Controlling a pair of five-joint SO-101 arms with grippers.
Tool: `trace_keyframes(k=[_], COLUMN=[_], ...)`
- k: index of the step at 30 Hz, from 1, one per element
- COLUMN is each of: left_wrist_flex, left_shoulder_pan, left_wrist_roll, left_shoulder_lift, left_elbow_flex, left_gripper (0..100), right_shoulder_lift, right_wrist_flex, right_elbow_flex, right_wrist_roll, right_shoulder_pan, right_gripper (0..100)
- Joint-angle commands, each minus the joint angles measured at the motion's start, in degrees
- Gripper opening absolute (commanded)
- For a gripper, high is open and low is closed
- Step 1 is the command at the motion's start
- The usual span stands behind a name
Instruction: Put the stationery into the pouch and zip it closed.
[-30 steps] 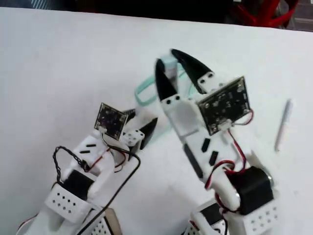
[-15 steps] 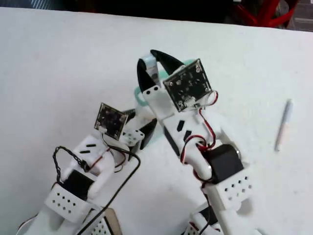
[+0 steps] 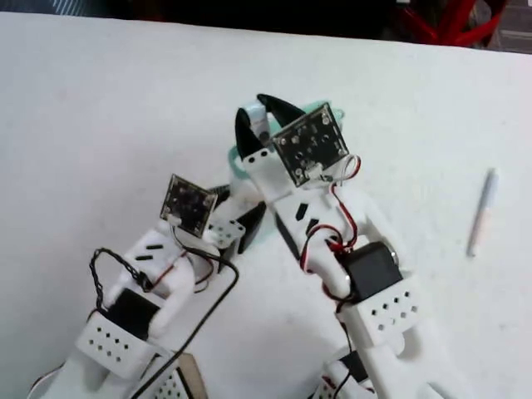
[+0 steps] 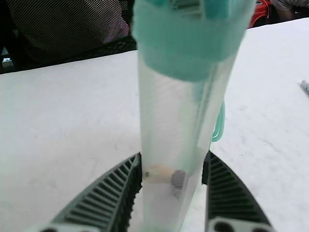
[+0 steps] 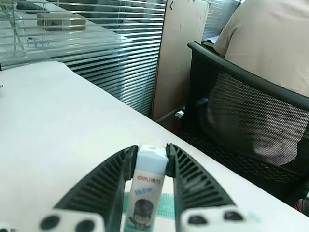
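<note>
- Against the picture from a second before, the right arm had swung across the white bench [image 3: 100, 108] toward the left arm, carrying its right claw [image 3: 253, 108] from beside the pouch to over the pouch's green strap.
- Over the last half second the shift was slight: the right arm's square circuit board sat a little lower and flatter.
- The left arm and the slim pale pen [image 3: 481, 213], which lay well apart on the right side of the bench, had kept their places.
- The right claw's ribbed black fingers were pinching a small rectangular white eraser with a pale blue paper sleeve [image 5: 147, 191], gripping it on its two long sides and holding it upright.
- Just beneath the eraser, the right wrist view showed a strip of mint-green ridged strap; whether the two touched could not be told.
- The left claw [image 4: 173, 159] was pressed against both sides of the translucent, soft plastic pouch with a mint-green fabric band at its mouth [image 4: 176, 111], holding it standing on the bench.
- Through the pouch's cloudy wall, a thin pale stick and a small rounded beige item showed.
- The bench surface looked matte and smooth.
</note>
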Motion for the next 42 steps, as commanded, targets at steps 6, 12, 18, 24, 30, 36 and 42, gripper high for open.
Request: trace_keyframes(k=[6, 12, 18, 24, 30, 36, 42], left_wrist_flex=[-0.4, -0.4, -0.4, -0.4, -0.4, -0.4, -0.4], left_shoulder_pan=[0.7, 0.7, 0.7, 0.7, 0.7, 0.8, 0.7], left_wrist_roll=[-0.5, -0.5, -0.5, -0.5, -0.5, -4.3, -4.5], left_shoulder_lift=[-0.3, -0.3, -0.3, -0.3, -0.3, -0.3, -0.3], left_elbow_flex=[-1.8, -1.8, -1.8, -1.8, -1.8, -1.6, -1.5], left_gripper=[21, 21, 21, 21, 21, 21, 21], right_shoulder_lift=[-2.9, -8.0, -9.2, -9.1, -8.6, -8.5, -4.5], right_wrist_flex=[4.1, 10.3, 13.7, 18.2, 23.6, 24.6, 23.1], right_elbow_flex=[-0.8, -0.9, -1.4, -7.4, -14.1, -13.5, -11.8], right_wrist_roll=[0.4, 0.5, 0.5, 0.2, 0.1, 0.5, 5.3], right_shoulder_pan=[0.5, 0.5, 0.6, 1.8, 15.3, 32.9, 47.5], right_gripper=[2.1, 8.7, 17.0, 16.6, 16.6, 16.6, 16.6])
